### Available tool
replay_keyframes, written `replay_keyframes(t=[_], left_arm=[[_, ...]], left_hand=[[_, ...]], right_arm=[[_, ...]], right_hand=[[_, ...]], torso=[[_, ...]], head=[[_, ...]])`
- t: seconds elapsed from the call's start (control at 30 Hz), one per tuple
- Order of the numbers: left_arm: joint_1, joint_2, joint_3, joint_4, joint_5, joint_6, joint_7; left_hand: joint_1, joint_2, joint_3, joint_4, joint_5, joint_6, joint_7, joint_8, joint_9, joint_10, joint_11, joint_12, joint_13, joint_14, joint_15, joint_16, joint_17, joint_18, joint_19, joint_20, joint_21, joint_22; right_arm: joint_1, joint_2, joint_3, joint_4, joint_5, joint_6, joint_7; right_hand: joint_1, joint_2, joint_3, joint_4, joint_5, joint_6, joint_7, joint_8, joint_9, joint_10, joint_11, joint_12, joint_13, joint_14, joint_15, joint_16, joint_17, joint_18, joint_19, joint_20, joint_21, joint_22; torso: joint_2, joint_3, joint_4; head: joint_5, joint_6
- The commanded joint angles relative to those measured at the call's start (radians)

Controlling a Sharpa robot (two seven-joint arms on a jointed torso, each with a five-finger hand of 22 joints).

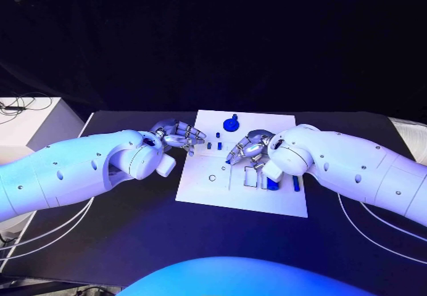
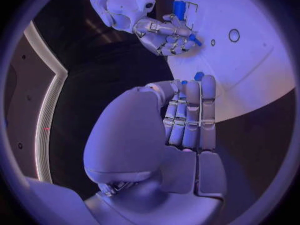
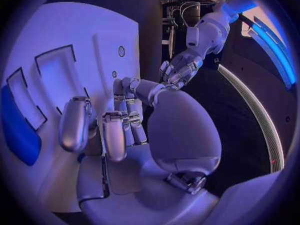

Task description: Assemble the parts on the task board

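From my station I see a black tabletop (image 1: 116,222) under blue light, with dark drapes behind it and a pale cabinet (image 1: 36,120) with cables on top at the far left corner. The white task board (image 1: 223,191) lies in the middle of the tabletop. A round blue part (image 1: 231,124) sits near its far edge, three short blue pegs (image 1: 215,145) stand a little nearer, and flat blue parts (image 1: 272,183) lie by the outlined recesses on its right side. My left hand (image 1: 181,135) hovers at the board's left edge, its fingers laid straight and close together; the left wrist view shows a small blue part (image 2: 199,76) right at its fingertips (image 2: 208,82), but I cannot tell whether it is pinched or merely beyond them. My right hand (image 1: 250,148) is over the board's middle with its fingers curled, and a slim blue part (image 2: 195,40) sticks out between them, so it is holding that piece.
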Motion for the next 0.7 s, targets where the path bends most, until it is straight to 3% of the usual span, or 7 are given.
replay_keyframes(t=[0.03,0.7], left_arm=[[0.000,0.002,0.001,0.003,0.008,0.001,0.014],[0.001,0.005,0.003,0.005,0.008,-0.002,0.013]], left_hand=[[-0.001,-0.007,0.000,-0.003,0.005,0.006,0.002,-0.005,-0.002,0.006,-0.002,-0.007,0.001,0.008,-0.001,-0.004,0.001,0.017,-0.008,-0.002,0.006,0.001],[-0.001,-0.007,0.000,-0.003,0.005,0.006,0.002,-0.005,-0.002,0.006,-0.002,-0.007,0.001,0.008,-0.001,-0.004,0.001,0.017,-0.008,-0.002,0.006,0.001]], right_arm=[[0.002,0.006,0.000,-0.001,-0.030,-0.012,-0.067],[0.005,0.045,-0.003,-0.020,-0.061,-0.022,-0.123]], right_hand=[[0.002,0.011,-0.010,-0.001,0.021,-0.005,0.003,0.008,0.003,0.003,-0.004,0.002,0.001,0.065,0.000,-0.002,0.106,-0.005,0.052,-0.006,-0.003,0.172],[0.001,0.012,-0.014,-0.002,0.025,-0.006,0.003,0.008,0.005,0.003,-0.004,0.002,0.001,0.064,0.000,-0.003,0.104,-0.004,0.052,-0.006,-0.005,0.172]], torso=[[0.000,0.0003,0.0003],[0.001,0.0015,-0.0003]], head=[[0.000,-0.002],[-0.001,-0.002]])
